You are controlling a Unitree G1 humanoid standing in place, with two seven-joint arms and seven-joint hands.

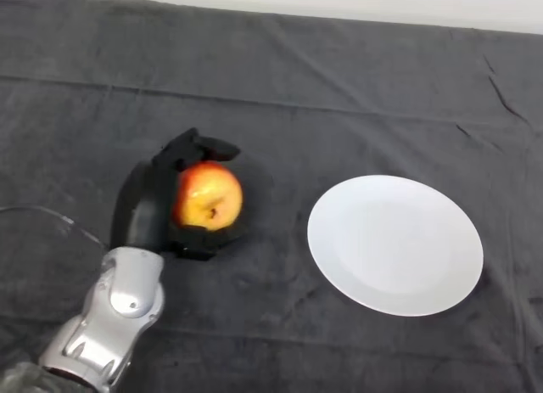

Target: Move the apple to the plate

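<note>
A red and yellow apple (209,196) sits in my left hand (153,202), left of the table's middle. The black fingers curl over its top and the thumb wraps under its near side, so the hand is shut on it. A round white plate (395,244) lies flat on the dark cloth to the right of the apple, a short gap away, with nothing on it. My silver-grey forearm (114,312) comes up from the lower left.
The dark cloth (280,96) covers the whole table, with a few creases at the right. The table's far edge (339,18) runs along the top of the view against a pale wall.
</note>
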